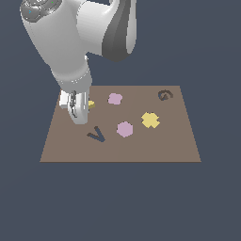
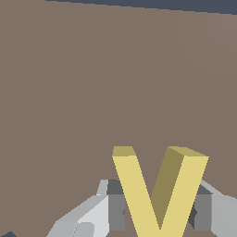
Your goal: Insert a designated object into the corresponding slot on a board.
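Note:
The yellow V block (image 2: 159, 194) stands between my gripper's (image 2: 159, 210) two fingers (image 2: 115, 208), which press against its outer sides. In the exterior view the gripper (image 1: 79, 115) is low over the brown board (image 1: 155, 146) near its far left corner. It hides most of the V block there, and only a small yellow bit (image 1: 91, 104) shows behind the fingers. The dark V-shaped slot (image 1: 96, 135) lies on the board a short way in front of the gripper, toward the exterior view's right. I cannot tell whether the block is off the board.
On the board are a pink flower shape (image 1: 115, 98), a pink hexagon, a yellow cross (image 1: 150, 120) and a dark G-shaped recess (image 1: 165, 95) at the far right corner. The arm's white body (image 1: 70, 42) rises above the board's left side.

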{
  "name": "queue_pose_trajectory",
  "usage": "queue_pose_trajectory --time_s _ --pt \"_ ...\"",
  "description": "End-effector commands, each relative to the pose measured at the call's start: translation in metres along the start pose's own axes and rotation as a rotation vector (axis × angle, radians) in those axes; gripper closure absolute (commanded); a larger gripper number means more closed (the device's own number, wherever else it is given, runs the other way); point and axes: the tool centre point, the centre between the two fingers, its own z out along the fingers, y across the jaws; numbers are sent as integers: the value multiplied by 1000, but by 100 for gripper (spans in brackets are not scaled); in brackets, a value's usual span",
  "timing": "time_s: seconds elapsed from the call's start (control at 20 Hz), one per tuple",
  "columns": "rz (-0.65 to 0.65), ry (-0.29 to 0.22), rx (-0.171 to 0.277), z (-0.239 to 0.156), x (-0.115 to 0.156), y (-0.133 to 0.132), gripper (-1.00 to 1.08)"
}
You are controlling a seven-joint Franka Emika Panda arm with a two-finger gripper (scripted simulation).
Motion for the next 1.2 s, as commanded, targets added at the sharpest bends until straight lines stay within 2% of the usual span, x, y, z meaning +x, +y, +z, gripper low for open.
queue_pose_trajectory --time_s 0.0,0.65,1.15 --pt "0 0 -1 0 0 0 108" --pt "21 0 -1 -3 -2 -3 108" --pt "148 0 0 -4 -16 -19 108"
